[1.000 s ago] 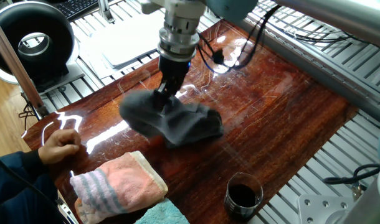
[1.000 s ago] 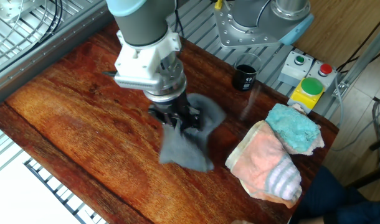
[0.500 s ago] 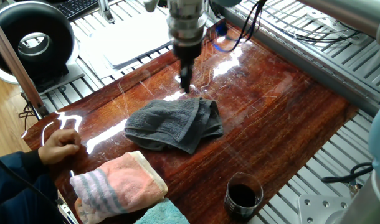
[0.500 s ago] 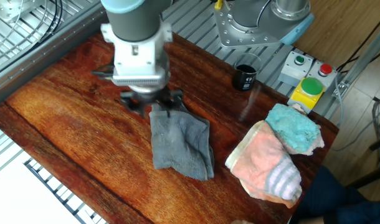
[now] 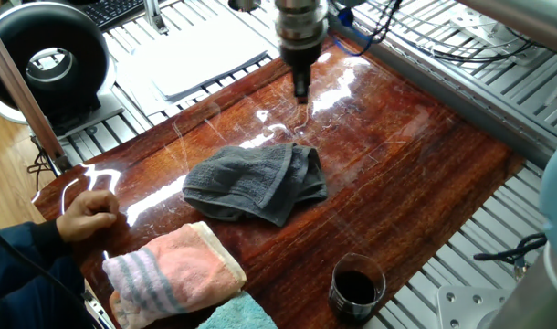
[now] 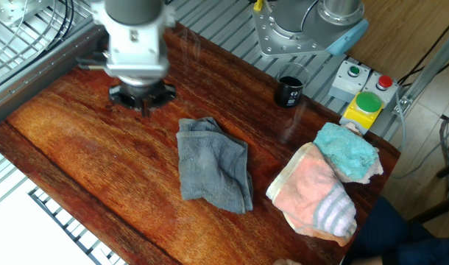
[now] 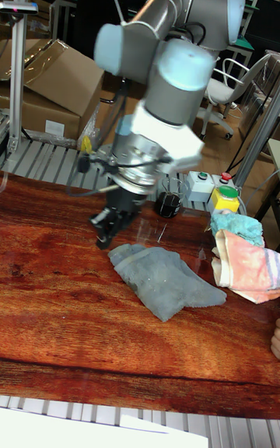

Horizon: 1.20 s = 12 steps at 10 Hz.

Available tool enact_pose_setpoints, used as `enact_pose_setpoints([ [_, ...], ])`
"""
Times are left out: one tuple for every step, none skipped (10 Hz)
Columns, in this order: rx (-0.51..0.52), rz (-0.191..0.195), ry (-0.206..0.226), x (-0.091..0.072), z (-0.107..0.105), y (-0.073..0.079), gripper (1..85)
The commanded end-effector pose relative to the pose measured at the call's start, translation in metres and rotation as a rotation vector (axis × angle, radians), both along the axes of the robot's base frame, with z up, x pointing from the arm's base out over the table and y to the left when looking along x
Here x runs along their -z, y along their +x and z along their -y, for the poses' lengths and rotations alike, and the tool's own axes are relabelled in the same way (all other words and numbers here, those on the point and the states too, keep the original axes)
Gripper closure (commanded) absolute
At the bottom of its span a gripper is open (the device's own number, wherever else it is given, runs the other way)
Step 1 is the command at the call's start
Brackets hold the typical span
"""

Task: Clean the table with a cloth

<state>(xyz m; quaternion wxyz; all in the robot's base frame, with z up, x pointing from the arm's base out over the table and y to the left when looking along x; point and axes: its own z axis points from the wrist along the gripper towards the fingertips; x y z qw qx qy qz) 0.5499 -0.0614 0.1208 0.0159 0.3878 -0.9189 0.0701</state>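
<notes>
Right now my gripper [image 5: 301, 91] hangs in the air above the table [image 5: 415, 174]. It holds nothing. Its two fingers [image 7: 106, 224] point down, and they look close together, but I cannot tell for sure if they are shut or a little apart. From the other side, my gripper [image 6: 142, 107] is blurry, so that does not help either.

Just beside my gripper, a bit toward the person's side, lies the cloth [image 5: 257, 181]. It is dark grey and soft, and it sits in a rumpled heap flat on the shiny red-brown wood. My fingers do not touch it. In the tall view the cloth [image 7: 165, 274] lies below my fingers and off to one side. From the other side I see the cloth [image 6: 213, 172] with its folded edges.

Farther from my gripper, past the cloth, is a pink towel [image 5: 173, 270] with stripes at one end. A blue-green cloth [image 6: 347, 152] rests beside the pink towel [image 6: 313, 191]. A dark cup [image 5: 356, 288] stands near the table edge, well apart from me. A person's hand [image 5: 87, 214] rests on the table by the pink towel, at a corner.

Bright light shines off the wood under my gripper.
</notes>
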Motion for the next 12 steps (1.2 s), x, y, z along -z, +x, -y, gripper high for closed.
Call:
enact_pose_setpoints([
  [-0.002,0.014,-0.004,0.001,0.035,-0.008,84.7],
  [0.004,0.021,0.0,0.004,0.038,-0.009,84.7],
  [0.017,0.02,0.015,0.005,0.037,-0.011,84.7],
  [0.019,0.025,0.006,0.004,0.039,-0.01,84.7],
  [0.019,0.028,-0.006,0.004,0.043,-0.011,84.7],
  [0.043,0.032,0.016,0.002,0.037,-0.014,84.7],
  [0.057,0.036,0.026,0.0,0.035,-0.015,84.7],
  [0.077,0.033,0.034,0.0,0.034,-0.018,84.7],
  [0.096,0.034,0.046,0.001,0.033,-0.019,84.7],
  [0.111,0.036,0.057,0.003,0.032,-0.02,84.7],
  [0.122,0.04,0.065,0.003,0.03,-0.019,84.7],
  [0.128,0.043,0.071,0.003,0.028,-0.018,84.7],
])
